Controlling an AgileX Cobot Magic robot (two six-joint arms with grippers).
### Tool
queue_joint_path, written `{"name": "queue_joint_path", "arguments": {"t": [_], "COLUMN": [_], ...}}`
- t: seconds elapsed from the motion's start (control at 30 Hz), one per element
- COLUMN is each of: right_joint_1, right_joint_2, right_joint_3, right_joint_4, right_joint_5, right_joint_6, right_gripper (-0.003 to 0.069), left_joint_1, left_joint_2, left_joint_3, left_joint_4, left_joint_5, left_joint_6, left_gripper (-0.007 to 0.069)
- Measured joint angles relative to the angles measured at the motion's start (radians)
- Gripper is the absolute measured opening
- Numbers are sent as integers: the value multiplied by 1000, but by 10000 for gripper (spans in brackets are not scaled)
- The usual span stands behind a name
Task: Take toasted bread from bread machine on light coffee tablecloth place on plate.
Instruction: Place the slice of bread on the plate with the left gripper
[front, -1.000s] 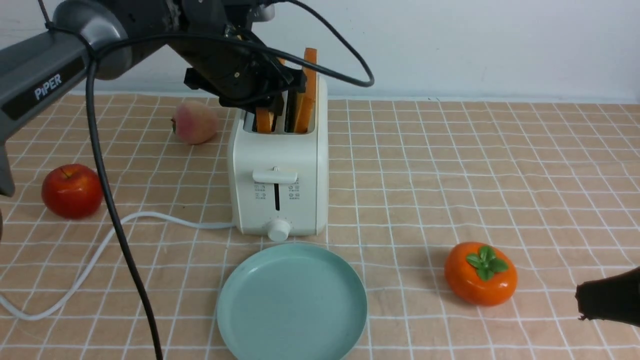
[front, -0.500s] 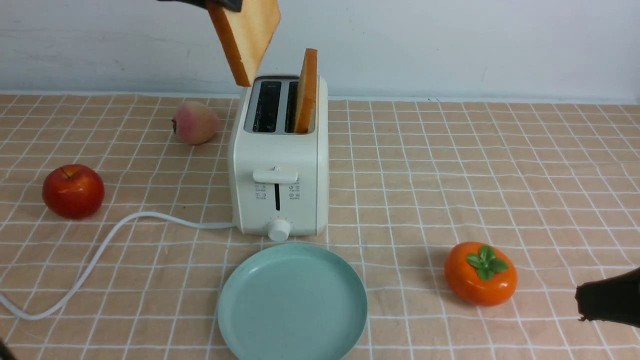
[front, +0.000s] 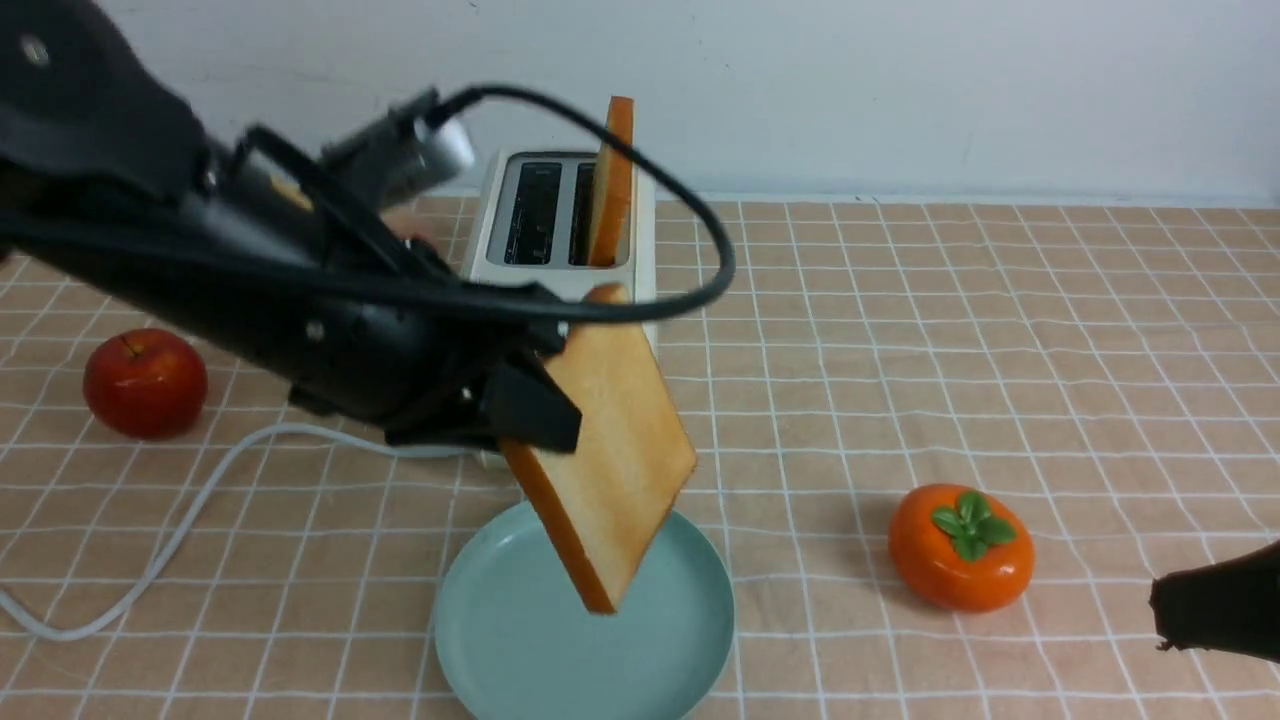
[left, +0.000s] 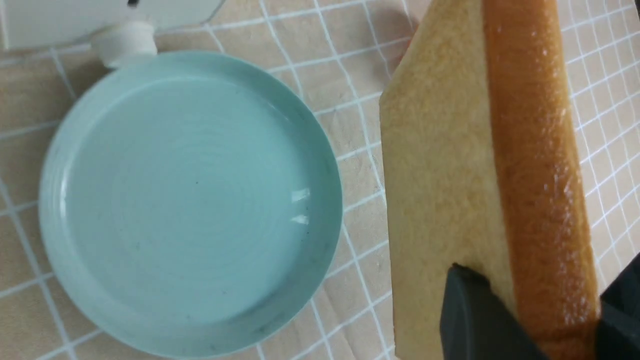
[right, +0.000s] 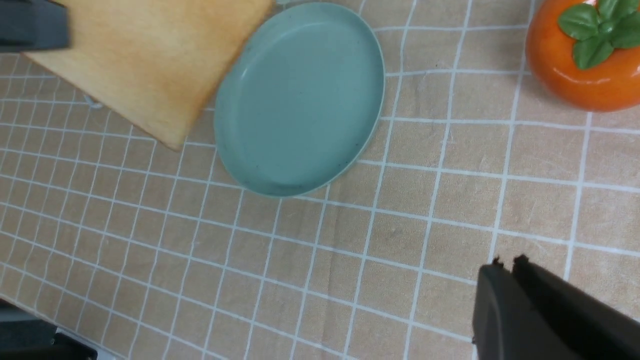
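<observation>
- Left gripper (left: 530, 320) pinches one toast slice (front: 615, 440), tilted on edge, above plate (front: 590, 640).
- Plate lies below slice; left arm nearer, slice probably needs turning flat.
- Second slice (front: 612, 190) upright in toaster (front: 645, 260).
- Right gripper (right: 540, 310) closed, seemingly idle.

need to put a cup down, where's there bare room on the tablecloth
Free: right of the white two-slot toaster, behind the round orange persimmon-like fruit. Crowded: the toaster's left, under the black left arm, and around the teal plate.
</observation>
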Motion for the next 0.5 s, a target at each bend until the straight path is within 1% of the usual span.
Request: {"name": "queue_joint_path", "arguments": {"t": [0.1, 0.2, 0.27, 0.5], "right_joint_1": [0, 0, 0, 0], "right_joint_2": [0, 0, 0, 0], "right_joint_3": [0, 0, 0, 0], "right_joint_4": [0, 0, 0, -1], "right_joint_5": [0, -6, -9, -9], "right_joint_6": [0, 0, 0, 0], "right_gripper": [34, 37, 40, 46], "left_joint_1": [0, 0, 0, 0], "left_joint_2": [33, 93, 136, 209], "left_joint_3": [119, 162, 164, 165], "left_joint_4": [-77, -166, -205, -225], "left_joint_5": [-114, -197, -220, -240], "left_joint_6": [83, 149, 174, 245], "left_gripper": [106, 106, 106, 106]}}
